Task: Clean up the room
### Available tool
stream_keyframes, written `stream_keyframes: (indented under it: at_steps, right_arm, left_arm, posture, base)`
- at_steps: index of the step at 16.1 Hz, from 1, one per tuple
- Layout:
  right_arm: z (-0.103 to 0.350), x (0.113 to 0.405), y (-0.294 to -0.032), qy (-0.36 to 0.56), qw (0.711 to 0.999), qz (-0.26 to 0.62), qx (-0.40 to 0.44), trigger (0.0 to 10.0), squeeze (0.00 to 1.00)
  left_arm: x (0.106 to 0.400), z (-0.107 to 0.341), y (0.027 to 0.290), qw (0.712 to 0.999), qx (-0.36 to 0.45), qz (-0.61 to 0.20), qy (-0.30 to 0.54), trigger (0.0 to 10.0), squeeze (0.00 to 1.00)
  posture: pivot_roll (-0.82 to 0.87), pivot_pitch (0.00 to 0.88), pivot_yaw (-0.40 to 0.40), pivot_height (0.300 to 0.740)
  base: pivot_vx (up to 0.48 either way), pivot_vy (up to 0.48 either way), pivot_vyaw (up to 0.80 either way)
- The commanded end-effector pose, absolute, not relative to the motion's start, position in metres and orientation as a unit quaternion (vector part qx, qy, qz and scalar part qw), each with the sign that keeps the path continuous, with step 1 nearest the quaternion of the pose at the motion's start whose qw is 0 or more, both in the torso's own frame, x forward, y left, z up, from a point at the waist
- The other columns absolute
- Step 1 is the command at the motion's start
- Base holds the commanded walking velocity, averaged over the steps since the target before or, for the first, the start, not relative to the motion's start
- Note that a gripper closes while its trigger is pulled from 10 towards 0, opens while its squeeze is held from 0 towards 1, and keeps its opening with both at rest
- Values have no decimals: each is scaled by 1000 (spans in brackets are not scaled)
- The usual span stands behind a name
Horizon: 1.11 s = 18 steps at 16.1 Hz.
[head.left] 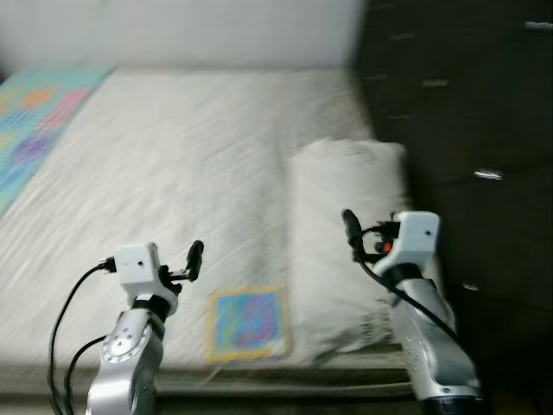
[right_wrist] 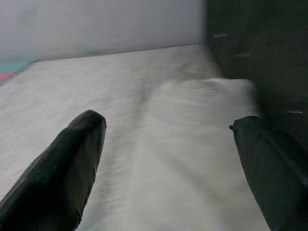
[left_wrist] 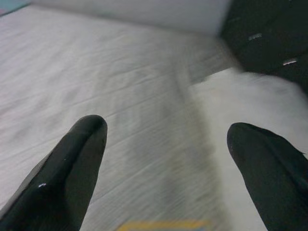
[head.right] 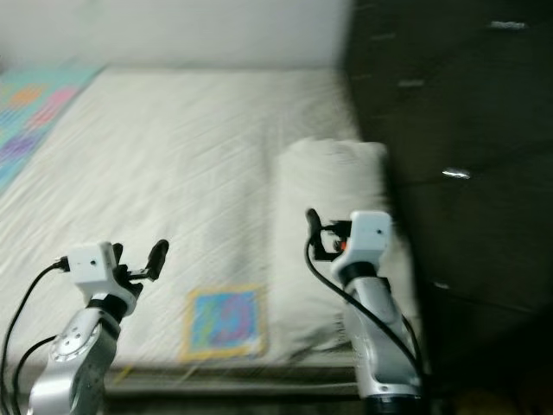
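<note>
Most of the frame is a big white bed (head.left: 173,164), running from the bottom edge up to the pale wall at the top. Down the right side stands a dark headboard (head.left: 467,104) with small shiny studs. On the far left edge lies a bright blanket (head.left: 30,121) in blue, pink and yellow squares.

Next in size is the white pillow (head.left: 346,251), right of the middle. It lies flat on the bed, its right edge against the headboard. To its left, near the bottom middle, sits a small colourful book (head.left: 246,322), flat on the bed and just beside the pillow.

Smallest are the two claws. The left claw (left_wrist: 166,159) is at the lower left, above the bed and close to the book. Its fingers are spread wide and hold nothing. The right claw (right_wrist: 168,159) is at the lower right, over the pillow. It is wide open too, and empty.

I think the step in hand is getting close to the bed to tidy it. The pictures are blurry, so it would help to stand steady first. Then lower a claw slowly and straight onto one thing.
</note>
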State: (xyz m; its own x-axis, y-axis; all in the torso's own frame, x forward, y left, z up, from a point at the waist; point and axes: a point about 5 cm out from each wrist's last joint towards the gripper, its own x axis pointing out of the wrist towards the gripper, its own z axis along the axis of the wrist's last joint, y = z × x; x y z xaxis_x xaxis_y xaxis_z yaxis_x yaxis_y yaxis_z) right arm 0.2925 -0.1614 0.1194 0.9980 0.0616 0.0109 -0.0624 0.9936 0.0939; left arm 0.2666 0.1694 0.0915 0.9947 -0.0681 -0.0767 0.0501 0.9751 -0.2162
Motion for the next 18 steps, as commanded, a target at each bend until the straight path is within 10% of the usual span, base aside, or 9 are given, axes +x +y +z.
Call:
stream_keyframes:
  at_steps: [1, 18]
  right_arm:
    - [117, 292, -169, -1, 999, 15, 46, 10000, 0]
    - [117, 295, -171, 9, 999, 28, 32, 10000, 0]
  left_arm:
    - [265, 90, 162, 992, -113, -40, 50, 10000, 0]
    - [251, 83, 187, 993, -62, -31, 100, 10000, 0]
  posture:
    - [-156, 112, 35, 740]
    - [-142, 123, 17, 740]
  base:
    - [322, 0, 0]
    - [19, 0, 0]
